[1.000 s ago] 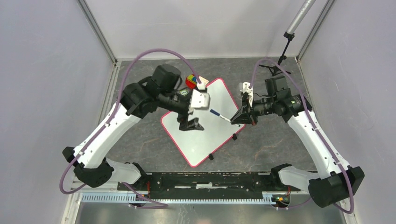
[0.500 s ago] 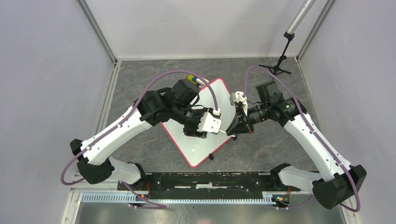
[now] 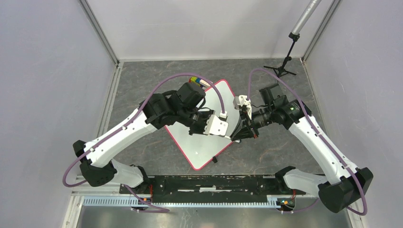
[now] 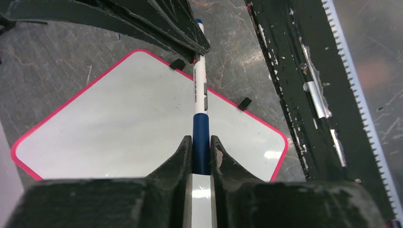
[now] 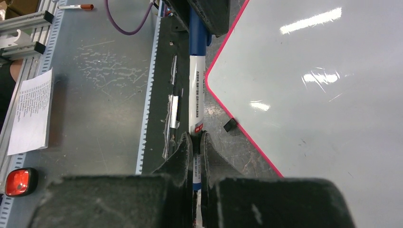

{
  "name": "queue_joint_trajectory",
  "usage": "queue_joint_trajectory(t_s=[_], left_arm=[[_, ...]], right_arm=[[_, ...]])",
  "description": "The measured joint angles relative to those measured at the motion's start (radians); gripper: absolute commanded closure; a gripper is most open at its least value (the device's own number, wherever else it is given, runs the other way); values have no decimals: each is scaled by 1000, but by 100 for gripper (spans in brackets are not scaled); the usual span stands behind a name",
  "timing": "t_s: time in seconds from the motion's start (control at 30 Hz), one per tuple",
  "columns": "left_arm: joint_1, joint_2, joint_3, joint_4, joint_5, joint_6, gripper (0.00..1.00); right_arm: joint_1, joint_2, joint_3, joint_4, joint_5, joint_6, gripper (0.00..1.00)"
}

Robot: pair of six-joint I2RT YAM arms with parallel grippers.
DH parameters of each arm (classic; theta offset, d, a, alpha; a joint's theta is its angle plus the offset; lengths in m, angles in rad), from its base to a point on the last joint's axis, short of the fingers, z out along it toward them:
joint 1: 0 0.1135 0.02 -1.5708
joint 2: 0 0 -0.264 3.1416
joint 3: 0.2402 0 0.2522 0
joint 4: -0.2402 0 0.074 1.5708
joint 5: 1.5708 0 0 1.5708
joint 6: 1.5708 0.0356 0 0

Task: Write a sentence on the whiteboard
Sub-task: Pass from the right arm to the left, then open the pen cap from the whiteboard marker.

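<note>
The whiteboard point(image 3: 202, 148) lies turned like a diamond on the grey table, white with a pink-red rim. No sentence shows on its bare face point(image 4: 119, 128). A marker point(image 4: 200, 92) with a white barrel and a blue cap is held level above the board's right edge, between both grippers. My left gripper point(image 4: 201, 144) is shut on the blue cap. My right gripper point(image 5: 196, 141) is shut on the white barrel point(image 5: 196, 95). In the top view the two grippers meet tip to tip, left gripper point(image 3: 230, 136) against right gripper point(image 3: 237, 134), and they hide the marker.
A coloured cube point(image 3: 195, 80) sits by the board's far corner. A black stand point(image 3: 284, 66) is at the back right. The black base rail point(image 3: 209, 183) runs along the near edge. Beyond it lie an orange-capped marker point(image 5: 76, 6), a paper sheet point(image 5: 31, 111) and a red button point(image 5: 18, 181).
My left arm moved down a little to the marker, and its jaws closed on the blue cap. My right gripper, holding the marker, shifted slightly left and nearer.
</note>
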Motion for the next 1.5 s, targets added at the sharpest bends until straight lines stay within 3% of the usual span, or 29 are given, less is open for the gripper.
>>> queue_joint_trajectory(t_s=[0.1, 0.13, 0.33, 0.67, 0.87, 1.0, 1.17, 1.33, 1.43, 1.5], left_arm=[[9, 0, 0, 15, 6, -29, 98], [18, 0, 0, 23, 14, -42, 98], [145, -15, -40, 97, 127, -175, 98], [401, -130, -124, 291, 375, -519, 98], [481, -182, -180, 492, 515, -779, 98], [502, -180, -203, 579, 537, -895, 98], [502, -171, -209, 643, 546, -986, 98], [502, -159, -209, 658, 552, -1027, 98], [502, -159, -209, 662, 555, -1031, 98], [502, -159, -209, 660, 553, -1031, 98]], right_arm=[[1, 0, 0, -3, -3, 3, 43], [1, 0, 2, -2, -5, 5, 34], [2, -28, 6, 112, 40, 95, 2], [-11, -95, 91, 435, 110, 360, 3], [-60, -63, 56, 734, 13, 682, 3], [-61, -68, -34, 950, -25, 913, 2], [-61, -79, -165, 1297, -38, 1250, 27], [-62, -74, -249, 1591, -38, 1524, 31], [-63, -71, -248, 1610, -35, 1549, 32], [-63, -71, -228, 1532, -23, 1492, 33]])
